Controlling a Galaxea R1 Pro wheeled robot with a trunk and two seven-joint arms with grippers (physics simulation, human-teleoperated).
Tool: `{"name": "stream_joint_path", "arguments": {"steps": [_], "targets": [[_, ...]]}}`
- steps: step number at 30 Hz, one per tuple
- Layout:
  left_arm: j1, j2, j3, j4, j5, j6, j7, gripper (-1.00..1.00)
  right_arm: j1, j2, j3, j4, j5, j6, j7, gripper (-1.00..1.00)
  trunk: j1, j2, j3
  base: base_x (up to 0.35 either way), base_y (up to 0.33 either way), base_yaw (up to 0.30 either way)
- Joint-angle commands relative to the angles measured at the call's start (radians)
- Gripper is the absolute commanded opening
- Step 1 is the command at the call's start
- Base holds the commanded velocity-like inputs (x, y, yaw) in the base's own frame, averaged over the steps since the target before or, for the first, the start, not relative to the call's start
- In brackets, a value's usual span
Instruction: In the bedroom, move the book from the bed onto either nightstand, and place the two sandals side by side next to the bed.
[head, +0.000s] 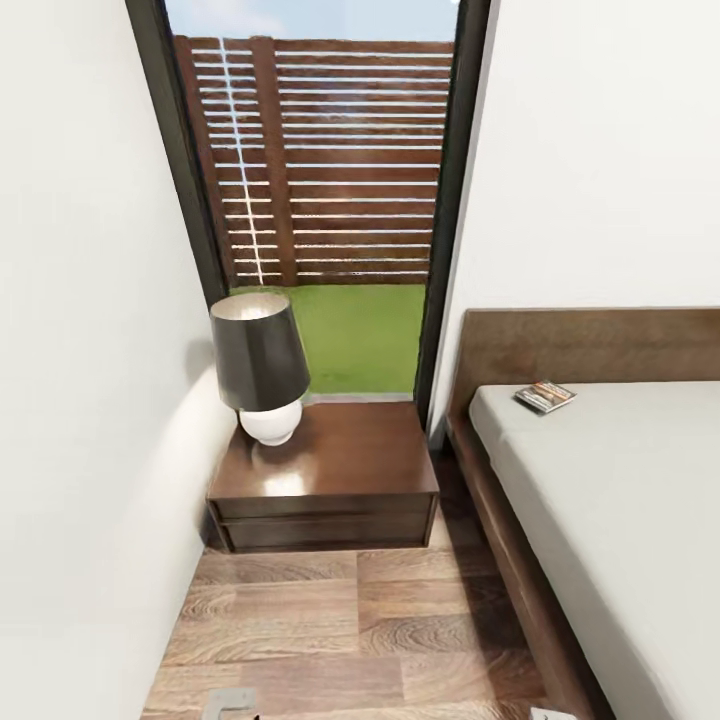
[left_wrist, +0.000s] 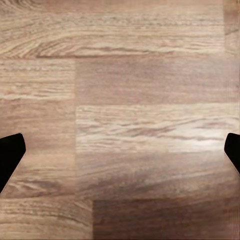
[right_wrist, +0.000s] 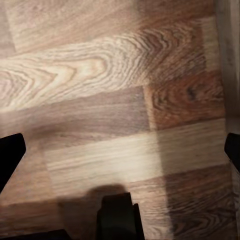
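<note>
left claw was spread wide, fingertips at both edges of its wrist view with nothing between them, only plank floor below. right claw was the same, spread wide and empty over floor, with a dark part of the robot near the frame edge and a pale strip along one side that i couldn't identify

going outward in the head view: book lay flat on the mattress of the bed, near the headboard and toward the edge facing the nightstand. the nightstand stood between the wall and the bed, under the tall window, with a lamp on its wall-side corner and the rest of the glossy top bare

progress, my judgement: book step not done, nothing grasped yet; sandals' state couldn't be judged from these frames

the head view gave the room layout, book and nightstand; the wrist views gave the jaw spread and the floor beneath each arm
</note>
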Motion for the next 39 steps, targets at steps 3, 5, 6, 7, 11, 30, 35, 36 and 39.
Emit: {"name": "stream_joint_path", "arguments": {"steps": [3,5,6,7,11,30,35,36,39], "targets": [[0.0,0.0,0.009,0.0,-0.006,-0.002,-0.003,1.0,-0.001,-0.001,-0.009,0.003,0.01,-0.003,0.002,1.0,0.0,0.0,-0.001,0.308,0.0,0.0],[0.0,0.0,0.009,0.0,-0.006,-0.002,-0.003,1.0,-0.001,-0.001,-0.009,0.003,0.01,-0.003,0.002,1.0,0.0,0.0,-0.001,0.307,0.0,0.0],[0.0,0.0,0.009,0.0,-0.006,-0.002,-0.003,1.0,-0.001,-0.001,-0.009,0.003,0.01,-0.003,0.002,1.0,0.0,0.0,-0.001,0.305,0.0,0.0],[0.0,0.0,0.009,0.0,-0.006,-0.002,-0.003,1.0,-0.001,-0.001,-0.009,0.003,0.01,-0.003,0.002,1.0,0.0,0.0,-0.001,0.303,0.0,0.0],[0.0,0.0,0.009,0.0,-0.006,-0.002,-0.003,1.0,-0.001,-0.001,-0.009,0.003,0.01,-0.003,0.002,1.0,0.0,0.0,-0.001,0.29,0.0,0.0],[0.0,0.0,0.009,0.0,-0.006,-0.002,-0.003,1.0,-0.001,-0.001,-0.009,0.003,0.01,-0.003,0.002,1.0,0.0,0.0,-0.001,0.229,0.0,0.0],[0.0,0.0,0.009,0.0,-0.006,-0.002,-0.003,1.0,-0.001,-0.001,-0.009,0.003,0.01,-0.003,0.002,1.0,0.0,0.0,-0.001,0.058,0.0,0.0],[0.0,0.0,0.009,0.0,-0.006,-0.002,-0.003,1.0,-0.001,-0.001,-0.009,0.003,0.01,-0.003,0.002,1.0,0.0,0.0,-0.001,0.017,0.0,0.0],[0.0,0.0,0.009,0.0,-0.006,-0.002,-0.003,1.0,-0.001,-0.001,-0.009,0.003,0.01,-0.003,0.002,1.0,0.0,0.0,-0.001,0.008,0.0,0.0]]}}
